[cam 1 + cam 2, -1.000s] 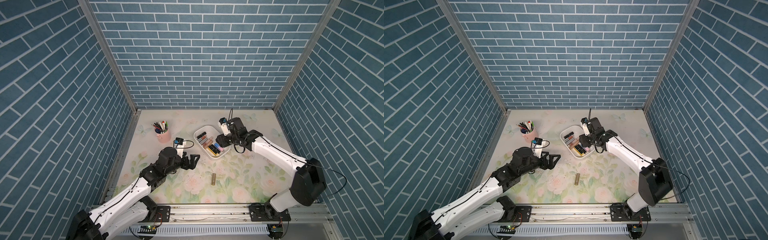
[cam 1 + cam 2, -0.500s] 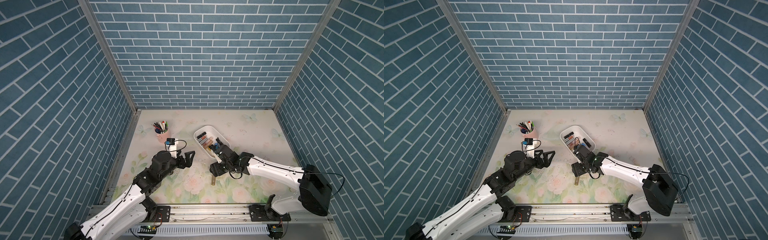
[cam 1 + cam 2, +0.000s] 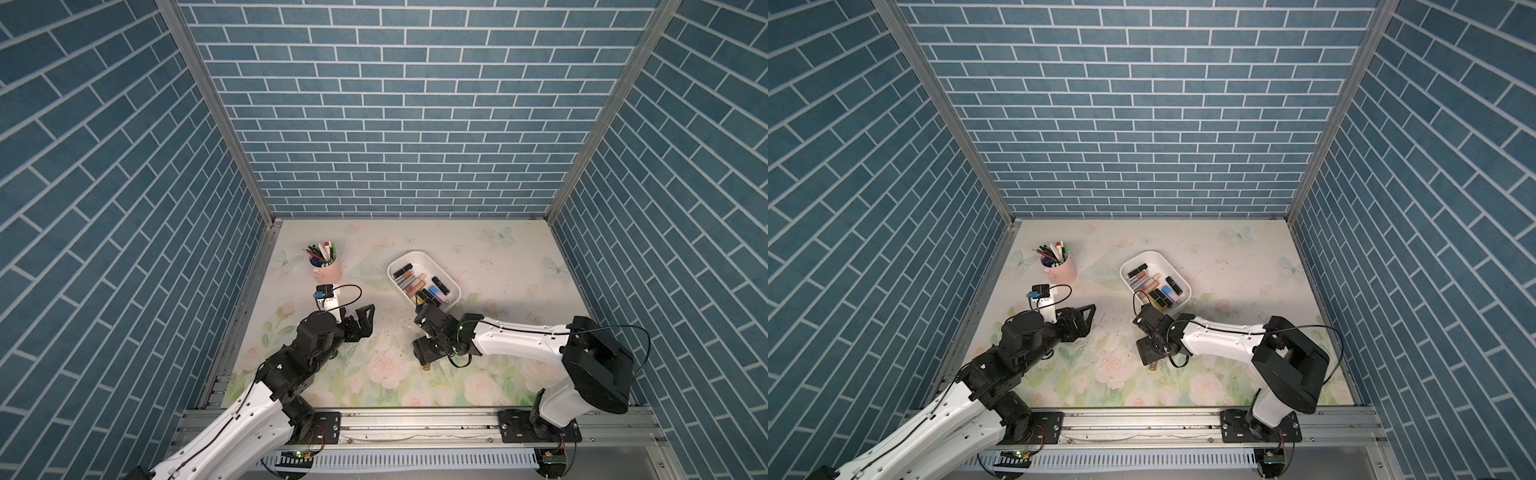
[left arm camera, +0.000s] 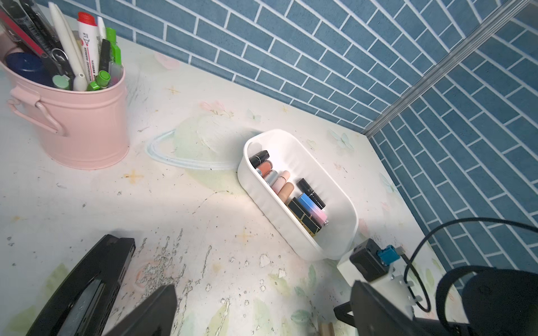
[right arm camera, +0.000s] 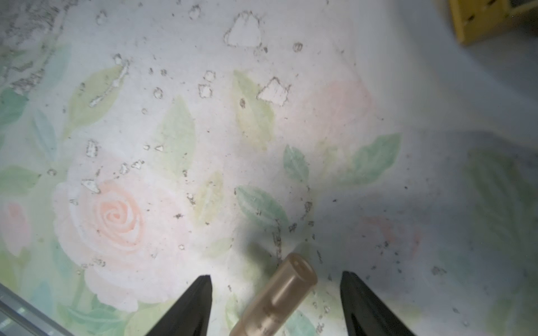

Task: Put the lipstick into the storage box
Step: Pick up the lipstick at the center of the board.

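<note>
Right pincer (image 5: 275, 277) gapes astride the lipstick (image 5: 278, 293), which lies skewed; closing may spin or roll it free. It may sit too high; hard to tell. Left pincer (image 3: 360, 321) gapes, empty.

white storage box (image 3: 422, 258); tan lipstick (image 5: 276, 293); pink pen cup (image 3: 328, 272); floral table (image 3: 498, 257)

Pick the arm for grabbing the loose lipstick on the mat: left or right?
Right. The right gripper straddles the tan lipstick, open fingers either side. The left gripper hangs open well away, over bare mat.
</note>
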